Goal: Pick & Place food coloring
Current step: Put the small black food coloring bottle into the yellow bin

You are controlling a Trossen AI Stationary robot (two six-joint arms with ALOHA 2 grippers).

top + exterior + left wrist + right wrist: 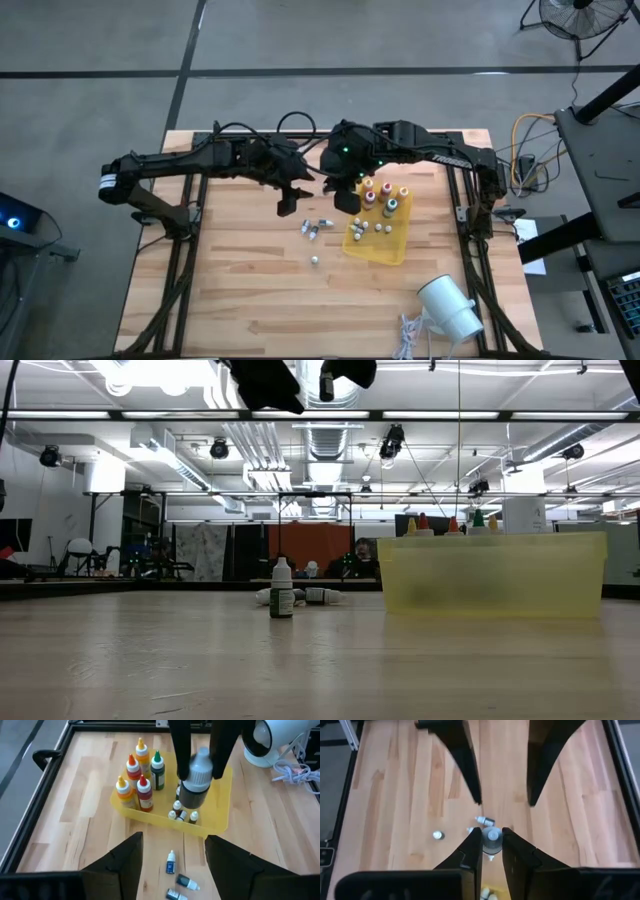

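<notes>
high up beside the yellow tray (pixel 396 250), not yet over it, the right claw (pixel 200 770) pinches a small vial (pixel 196 782) between its fingers, cap upward, hanging clear of the desk (pixel 250 290) — the left wrist view shows it dangling in front of the tray. the left claw (pixel 292 196) hovers just beside it with its fingers spread and nothing between them.

inside the tray stand the bigger bottles (pixel 137 780), with yellow, orange, red and green tops, bunched at one end; a few tiny vials (pixel 181 814) sit at the other end. several more vials (pixel 316 228) lie on the bare wood just outside the tray, and one (pixel 315 259) sits upright a little apart.

the step in hand looks like the placing. to do it well, carry the pinched vial over the tray's open floor, away from the tall bottles and clear of the little ones already set down, so nothing gets knocked. lower it until its base is close to the tray floor before letting go — dropped from height, so light a thing will likely bounce or roll. keep it upright on the way down. the left claw sits close, so it would be wise to hold it off, or send it toward the loose vials without crossing the right arm's path.
</notes>
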